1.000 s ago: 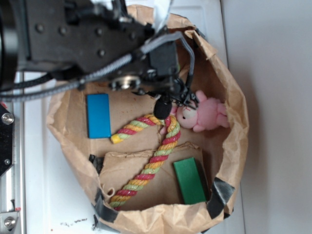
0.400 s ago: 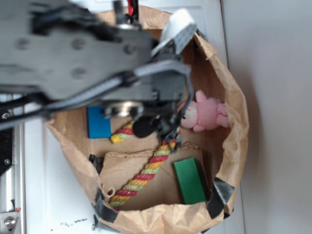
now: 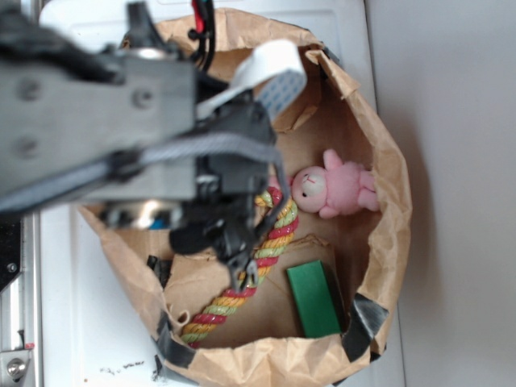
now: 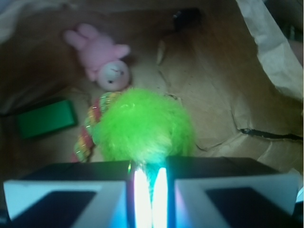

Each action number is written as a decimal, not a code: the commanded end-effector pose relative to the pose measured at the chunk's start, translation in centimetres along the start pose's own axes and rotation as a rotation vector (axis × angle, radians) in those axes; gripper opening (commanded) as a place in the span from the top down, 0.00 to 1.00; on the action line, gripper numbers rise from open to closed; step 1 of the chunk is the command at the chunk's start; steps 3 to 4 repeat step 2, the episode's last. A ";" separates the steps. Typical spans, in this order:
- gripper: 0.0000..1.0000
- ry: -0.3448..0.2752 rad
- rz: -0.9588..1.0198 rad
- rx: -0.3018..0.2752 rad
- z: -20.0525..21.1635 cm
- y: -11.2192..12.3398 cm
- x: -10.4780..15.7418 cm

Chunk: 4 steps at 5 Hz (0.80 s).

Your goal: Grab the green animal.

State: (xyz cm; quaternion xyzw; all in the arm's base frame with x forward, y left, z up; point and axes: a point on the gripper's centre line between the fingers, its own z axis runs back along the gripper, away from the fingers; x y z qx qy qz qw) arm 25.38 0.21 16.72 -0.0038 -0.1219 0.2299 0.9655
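Observation:
In the wrist view the green animal point(image 4: 145, 126) is a fluffy lime-green ball hanging right in front of my gripper point(image 4: 149, 190). The jaws are pressed nearly together with a tuft of its fur pinched between them. Its head and legs do not show. In the exterior view my gripper point(image 3: 242, 276) hangs over the striped rope inside the paper bag, and the arm hides the green animal.
The brown paper bag point(image 3: 389, 201) walls in everything. Inside lie a pink plush bunny point(image 3: 334, 192), also in the wrist view point(image 4: 102, 57), a flat dark green block point(image 3: 314, 300) and a red, yellow and green rope point(image 3: 234, 297). The arm covers the bag's upper left part.
The arm has moved from beside the pink bunny down the image over the rope and looms larger, nearer the camera. It now covers the blue block.

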 end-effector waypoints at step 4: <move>1.00 -0.013 -0.046 -0.052 2.8 -0.4 2.7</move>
